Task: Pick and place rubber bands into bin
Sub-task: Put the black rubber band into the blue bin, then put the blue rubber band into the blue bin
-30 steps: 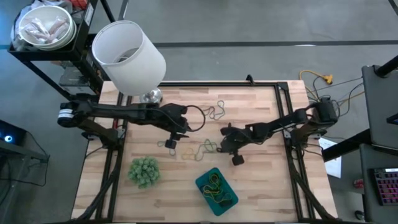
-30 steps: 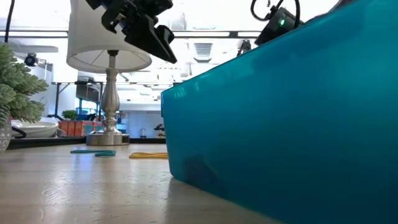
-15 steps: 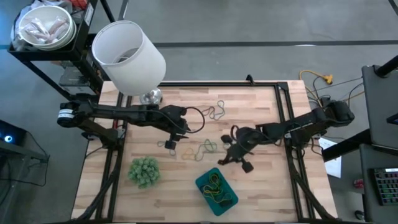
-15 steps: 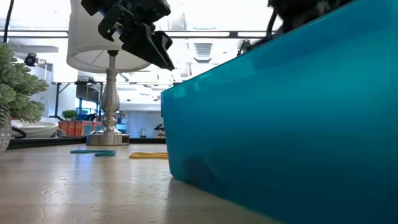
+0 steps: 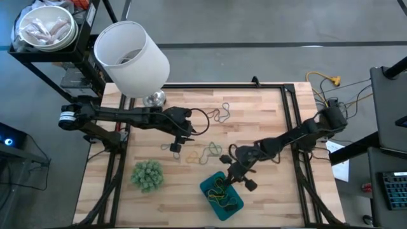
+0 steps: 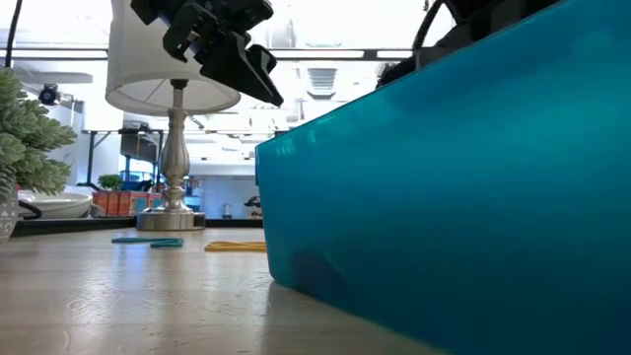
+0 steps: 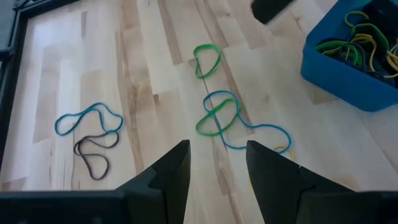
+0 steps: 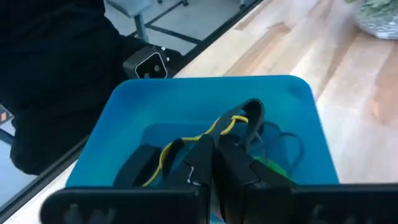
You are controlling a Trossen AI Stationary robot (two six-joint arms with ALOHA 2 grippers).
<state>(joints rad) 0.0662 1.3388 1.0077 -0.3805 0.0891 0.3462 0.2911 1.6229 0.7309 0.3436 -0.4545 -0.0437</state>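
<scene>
The teal-blue bin (image 5: pixel 221 197) sits near the table's near edge with several rubber bands inside; it fills the right of the low view (image 6: pixel 454 187). My right gripper (image 8: pixel 212 163) hovers over the bin's far rim (image 5: pixel 230 175), shut above a yellow rubber band (image 8: pixel 186 144). More loose rubber bands (image 5: pixel 213 151) lie flat at mid-table, green, blue and dark ones (image 7: pixel 217 115). My left gripper (image 7: pixel 217 171) stands open above them (image 5: pixel 175 145), holding nothing. My right gripper reaches over the yellow rubber band (image 8: pixel 208 138) with its two shut fingertips, slanting down from the table's right. The band lies slack among the other bands inside the bin. A dark band (image 8: pixel 252 113) loops by the fingertips; whether it is gripped I cannot tell.
A lamp with a big white shade (image 5: pixel 130 57) stands at the far left, its metal foot (image 5: pixel 154 98) on the table. A fuzzy green ball (image 5: pixel 147 175) sits near left. More bands (image 5: pixel 219 114) lie toward the far edge. A black frame rims the table.
My right gripper has swung from the mid-table bands toward the near edge, turning as it went, and now hangs over the bin's far rim, staying shut. My left gripper has kept still.
</scene>
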